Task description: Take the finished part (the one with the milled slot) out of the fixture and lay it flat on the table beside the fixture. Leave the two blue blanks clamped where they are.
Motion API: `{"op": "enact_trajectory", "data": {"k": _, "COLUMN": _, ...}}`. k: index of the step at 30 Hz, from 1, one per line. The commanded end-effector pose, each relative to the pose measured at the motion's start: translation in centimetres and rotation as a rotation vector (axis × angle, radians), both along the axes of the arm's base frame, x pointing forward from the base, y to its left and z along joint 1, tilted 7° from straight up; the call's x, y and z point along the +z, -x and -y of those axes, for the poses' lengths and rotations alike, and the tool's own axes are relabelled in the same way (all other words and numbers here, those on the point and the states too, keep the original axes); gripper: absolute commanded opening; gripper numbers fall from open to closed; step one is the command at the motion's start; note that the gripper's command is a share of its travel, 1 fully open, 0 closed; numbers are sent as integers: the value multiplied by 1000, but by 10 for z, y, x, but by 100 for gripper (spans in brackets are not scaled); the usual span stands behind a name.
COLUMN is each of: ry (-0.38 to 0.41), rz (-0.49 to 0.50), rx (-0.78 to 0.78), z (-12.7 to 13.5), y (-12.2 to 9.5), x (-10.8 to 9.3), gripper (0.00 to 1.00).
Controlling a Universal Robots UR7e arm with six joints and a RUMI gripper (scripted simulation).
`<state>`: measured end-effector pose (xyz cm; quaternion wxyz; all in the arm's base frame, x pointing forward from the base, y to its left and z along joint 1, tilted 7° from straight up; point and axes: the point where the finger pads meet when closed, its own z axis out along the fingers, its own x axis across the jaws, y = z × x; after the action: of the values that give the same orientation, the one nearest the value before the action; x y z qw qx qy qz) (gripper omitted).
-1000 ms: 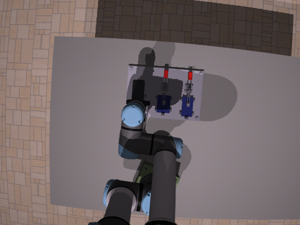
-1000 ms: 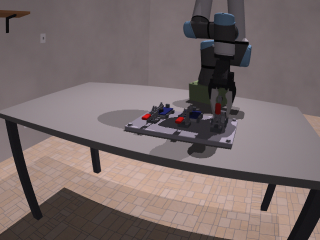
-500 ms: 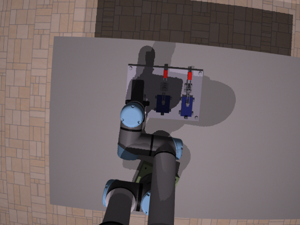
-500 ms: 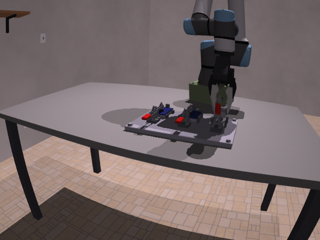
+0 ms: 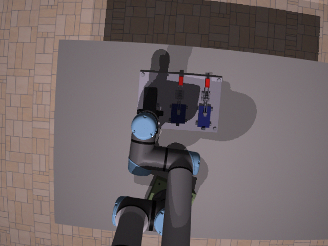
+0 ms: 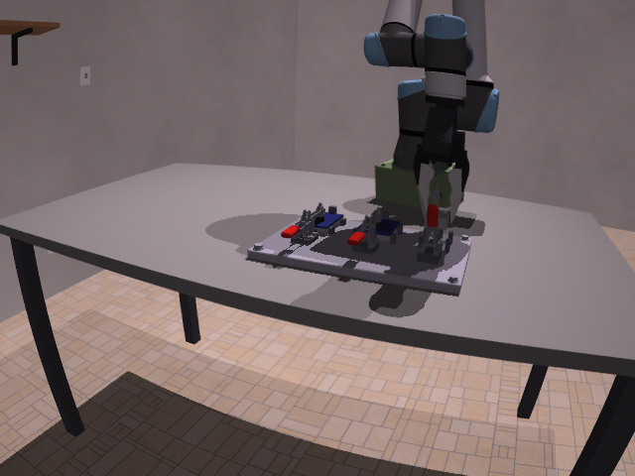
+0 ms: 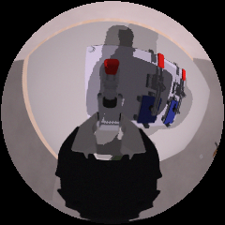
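The fixture plate (image 5: 180, 100) lies in the middle of the table, also in the side view (image 6: 358, 253) and the wrist view (image 7: 136, 84). Two blue blanks (image 5: 178, 112) (image 5: 204, 116) sit clamped in its middle and right stations, with their red handles (image 5: 181, 80) (image 5: 207, 82) lying flat. My gripper (image 6: 436, 199) hangs over the left station. It is shut on the grey finished part (image 7: 109, 126), held a little above the plate. Below it, the left clamp (image 7: 109, 94) stands open with its red handle (image 6: 432, 215) upright. In the top view my wrist hides the fingers and the part.
The arm's green base block (image 6: 395, 184) stands on the table just behind the fixture. Bare table lies left of the plate (image 5: 100, 105) and right of it (image 5: 264, 119). The two closed clamps stand close to the right of my gripper.
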<state>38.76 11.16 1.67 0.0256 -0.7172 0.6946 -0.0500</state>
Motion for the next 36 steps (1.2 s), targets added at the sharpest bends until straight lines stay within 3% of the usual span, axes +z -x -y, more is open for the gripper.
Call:
{"op": "enact_trajectory", "data": {"k": 1, "ry": 0, "rz": 1, "rx": 0, "z": 0, "y": 0, "x": 1, "gripper": 0}}
{"op": "enact_trajectory", "data": {"k": 12, "ry": 0, "rz": 1, "rx": 0, "z": 0, "y": 1, "x": 4, "gripper": 0}}
{"op": "enact_trajectory", "data": {"k": 25, "ry": 0, "rz": 1, "rx": 0, "z": -1, "y": 9, "x": 27, "gripper": 0}}
{"op": "enact_trajectory", "data": {"k": 36, "ry": 0, "rz": 1, "rx": 0, "z": -1, "y": 11, "x": 34, "gripper": 0}}
